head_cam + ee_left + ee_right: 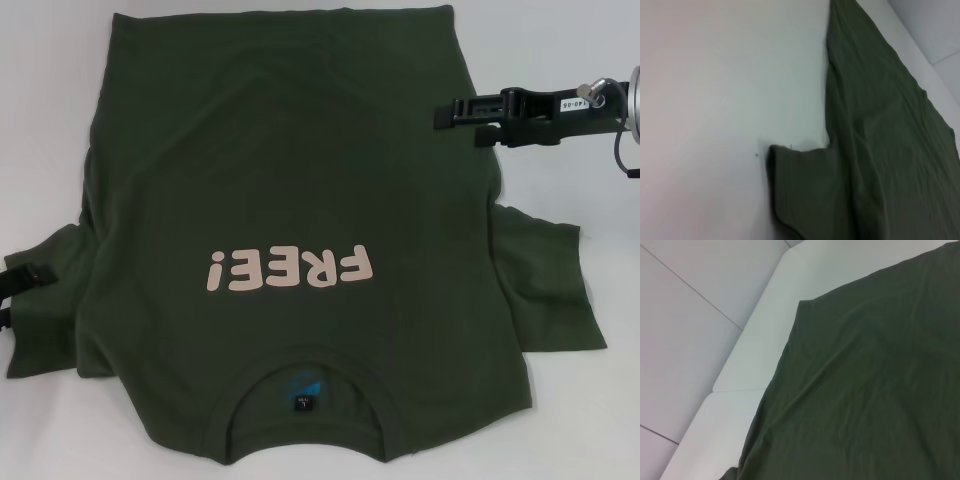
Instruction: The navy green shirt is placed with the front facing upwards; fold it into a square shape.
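On the white table (40,120), the large dark olive-green cotton T-shirt (300,180) lies spread flat, front up, pale pink "FREE!" lettering (291,270) showing, collar and black neck label (303,403) at the near edge, hem at the far edge. Both short sleeves stick out sideways: one at the robot's left, one at its right (545,280), somewhat rumpled.

Left gripper (18,290): only a black part shows at the picture's left edge, touching or just over the left sleeve. Fingers cannot be told. Left wrist view shows the left sleeve (805,190) lying flat on the table.

Right gripper (470,110): black fingers close together, holding nothing, hovering over the shirt's right side edge near the far half. Right wrist view shows the hem corner and bare table beyond.

Progress, judged: no fold made yet. Body full length, sleeves out. Still to do: sleeves or sides inward, then lengthwise fold toward a square. Task at its start.
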Motion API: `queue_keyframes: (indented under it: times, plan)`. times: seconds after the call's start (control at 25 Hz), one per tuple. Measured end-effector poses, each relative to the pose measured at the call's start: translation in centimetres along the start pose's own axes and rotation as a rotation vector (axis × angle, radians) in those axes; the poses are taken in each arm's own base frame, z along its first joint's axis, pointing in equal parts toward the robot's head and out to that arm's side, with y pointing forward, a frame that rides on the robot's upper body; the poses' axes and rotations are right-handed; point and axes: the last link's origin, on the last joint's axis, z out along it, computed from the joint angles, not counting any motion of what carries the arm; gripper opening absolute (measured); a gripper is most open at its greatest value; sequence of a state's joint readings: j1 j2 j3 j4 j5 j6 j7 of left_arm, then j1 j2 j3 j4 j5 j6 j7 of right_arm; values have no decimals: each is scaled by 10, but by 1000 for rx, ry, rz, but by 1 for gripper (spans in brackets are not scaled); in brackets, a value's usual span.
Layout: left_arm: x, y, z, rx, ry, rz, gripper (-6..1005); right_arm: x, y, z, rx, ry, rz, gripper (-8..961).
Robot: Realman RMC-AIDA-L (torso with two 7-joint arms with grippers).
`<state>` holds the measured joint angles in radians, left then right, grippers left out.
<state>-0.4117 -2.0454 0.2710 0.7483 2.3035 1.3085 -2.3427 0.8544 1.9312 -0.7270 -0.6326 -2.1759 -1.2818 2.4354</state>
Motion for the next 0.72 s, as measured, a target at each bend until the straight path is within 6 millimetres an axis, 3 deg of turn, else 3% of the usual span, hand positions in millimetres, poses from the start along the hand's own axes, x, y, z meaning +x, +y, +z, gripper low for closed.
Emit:
queue_keyframes:
  times: [0.2, 0.72]
  plan:
    - [0, 5, 5, 2, -25, 31, 930, 0, -1, 0, 2, -2, 1, 932]
    - [7, 8, 2, 13, -15, 84, 616, -1, -1, -1, 2, -8, 5, 928]
